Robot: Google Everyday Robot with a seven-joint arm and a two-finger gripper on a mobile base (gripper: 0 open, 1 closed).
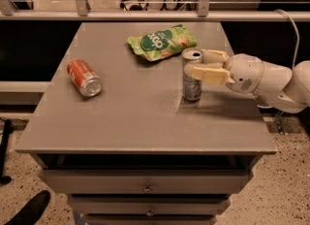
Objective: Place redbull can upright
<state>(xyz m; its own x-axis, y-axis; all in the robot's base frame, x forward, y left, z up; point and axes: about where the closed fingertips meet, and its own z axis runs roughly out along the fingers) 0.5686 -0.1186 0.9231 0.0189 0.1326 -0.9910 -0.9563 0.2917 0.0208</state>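
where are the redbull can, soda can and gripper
redbull can [192, 89]: camera view, lower body
soda can [81, 73]: camera view, orange side
gripper [194, 63]: camera view, midway between fingertips, at the redbull can's upper half

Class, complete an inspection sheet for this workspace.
Surface: grey table, no spills seen.
Job's things: redbull can standing upright on the table, right of centre.
Clutter: orange-red soda can lying on its side at left; green snack bag near the back.
Gripper: gripper at the redbull can's upper half, arm reaching in from the right.
Cables: white cable arcing behind the arm.
Surroundings: drawers under the table; metal rail behind; shoe on floor, bottom left.
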